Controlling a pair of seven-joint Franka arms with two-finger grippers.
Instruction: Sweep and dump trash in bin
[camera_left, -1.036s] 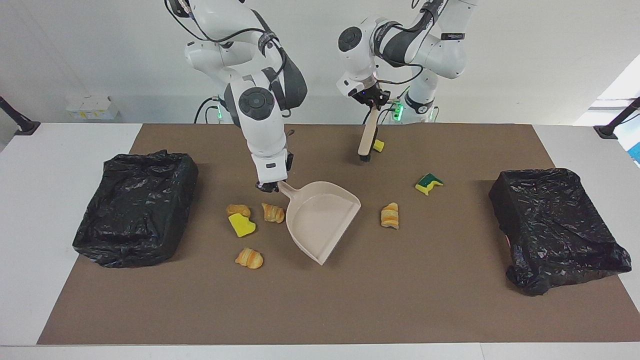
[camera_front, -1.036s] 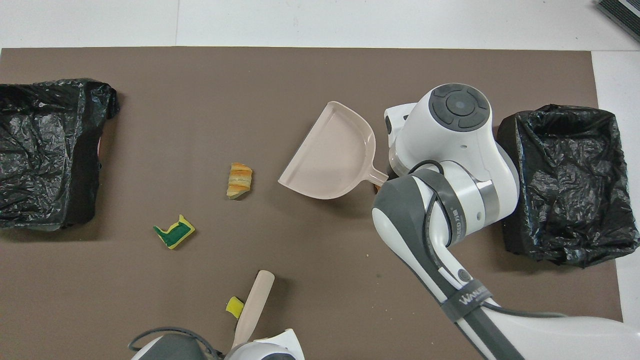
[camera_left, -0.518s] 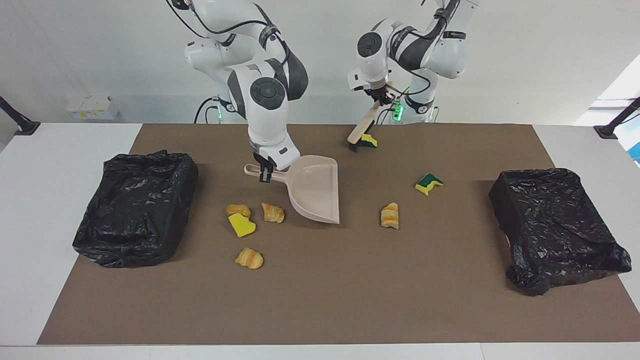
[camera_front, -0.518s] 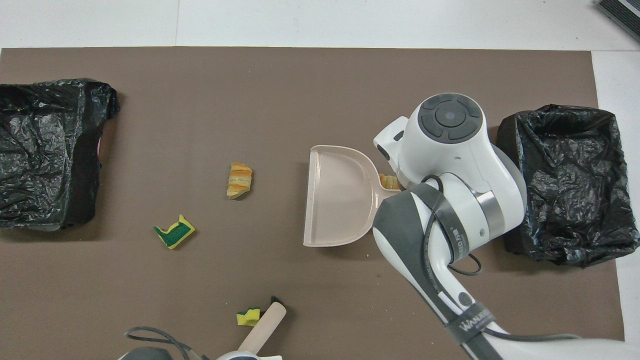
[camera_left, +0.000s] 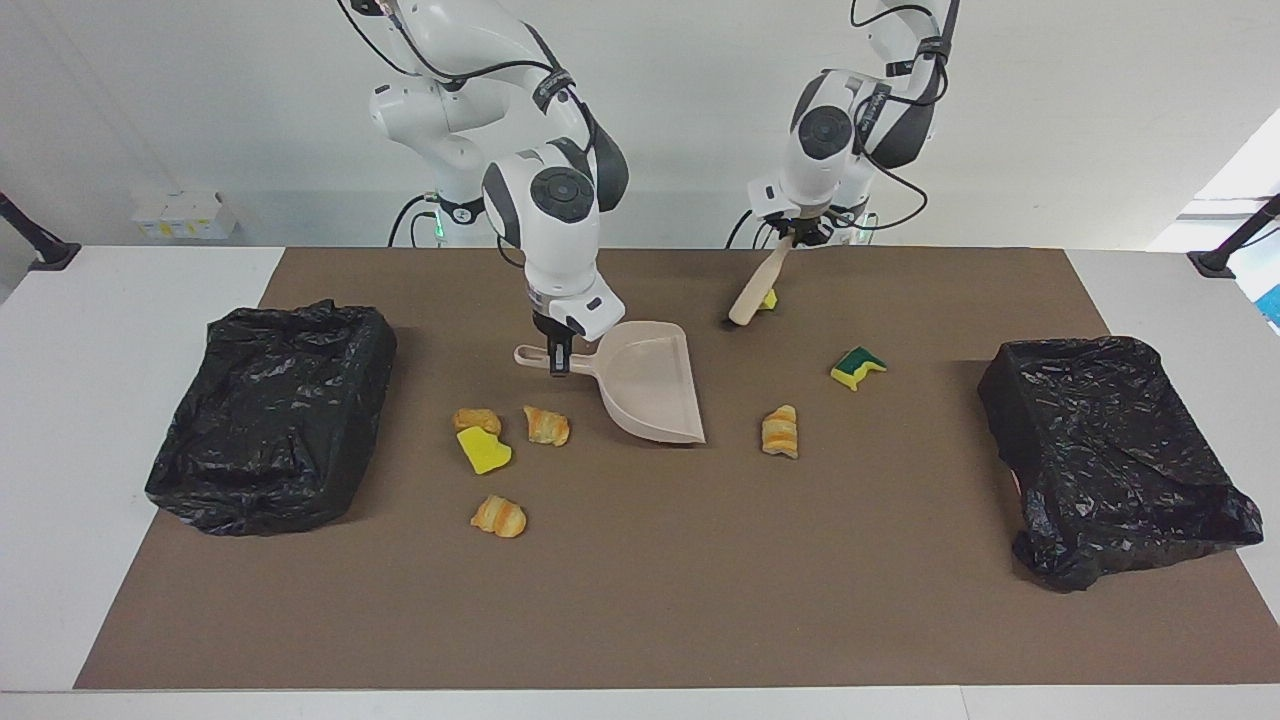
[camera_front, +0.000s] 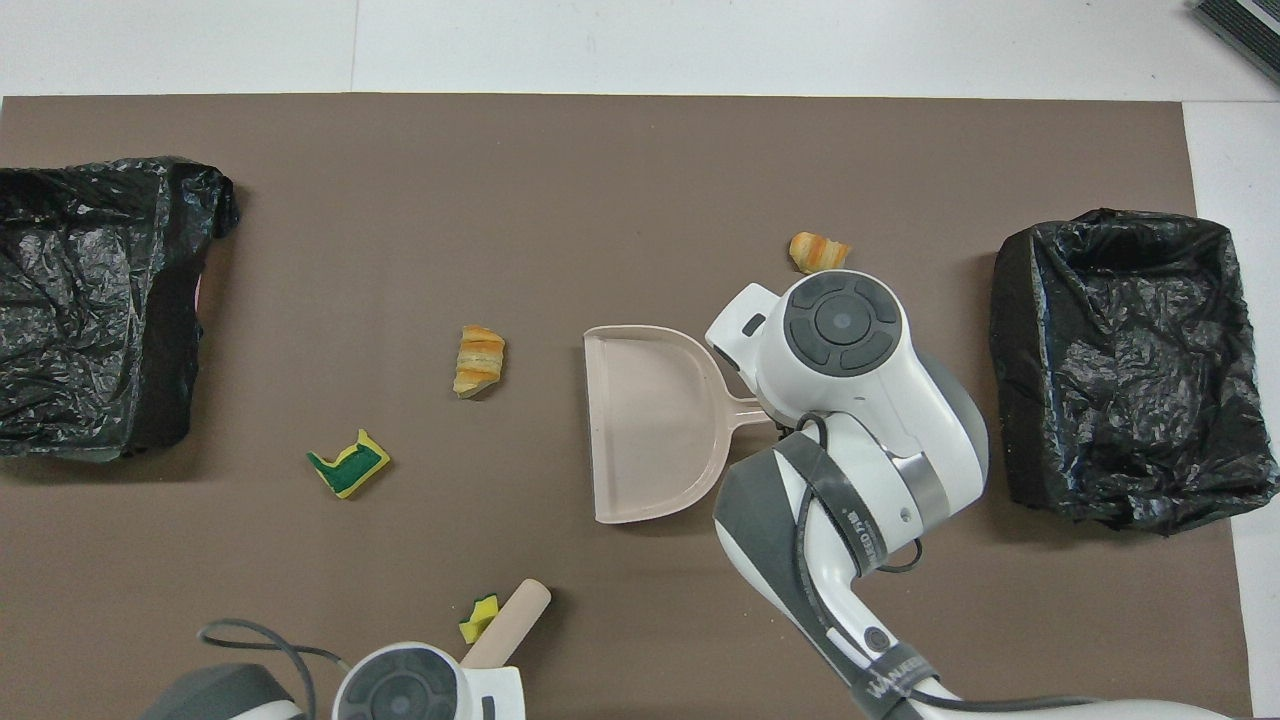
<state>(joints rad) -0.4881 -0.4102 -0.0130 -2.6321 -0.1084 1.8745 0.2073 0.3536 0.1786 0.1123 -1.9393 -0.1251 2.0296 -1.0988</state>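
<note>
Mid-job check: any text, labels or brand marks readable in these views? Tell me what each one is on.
"WANDE..." partly readable, wrapping out of sight around the arm: grey band on the right arm, overhead view.
White lettering, too blurred to read: dark strap on the right arm's forearm.
Small label, too small to read: band on the left arm, facing view.
Nothing printed shows on the dustpan, brush, bin bags or scraps.

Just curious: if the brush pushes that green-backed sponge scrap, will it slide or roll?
The green-backed sponge scrap lies flat and jagged, so it probably slides, not rolls. Spongy-looking, it is likely light and may skip ahead of the brush.
</note>
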